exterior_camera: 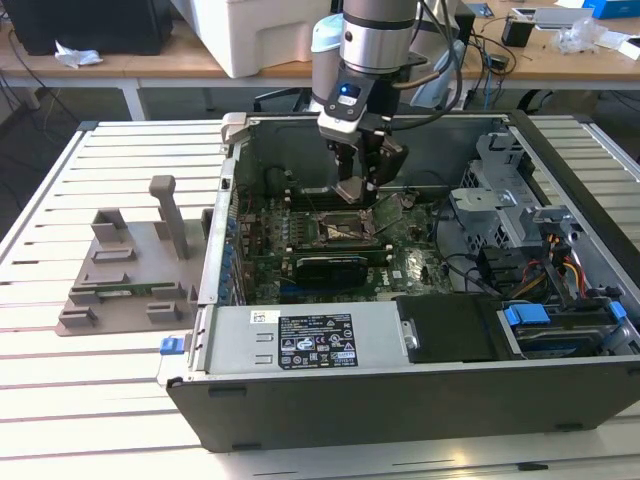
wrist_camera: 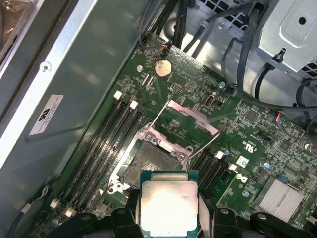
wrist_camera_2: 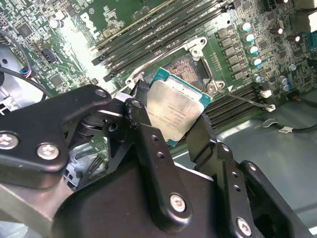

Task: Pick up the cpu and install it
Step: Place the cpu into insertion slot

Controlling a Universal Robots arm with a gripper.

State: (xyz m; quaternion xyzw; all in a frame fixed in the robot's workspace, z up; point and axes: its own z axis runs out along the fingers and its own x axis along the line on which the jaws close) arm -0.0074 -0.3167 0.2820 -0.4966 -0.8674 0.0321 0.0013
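cpu (wrist_camera: 169,208): pinched edgewise in my gripper (wrist_camera_2: 171,119).
socket (exterior_camera: 335,228): seven o'clock of me, exterior view.
tilt: none allowed, I judge.

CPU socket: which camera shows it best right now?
The first wrist view: the open socket shows nearly whole, past the held cpu. In the second wrist view the cpu covers part of it; the exterior view shows it far off, below the gripper.

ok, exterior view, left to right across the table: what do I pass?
grey holder block → gripper, shut on the cpu → silver drive cage → coloured cable bundle
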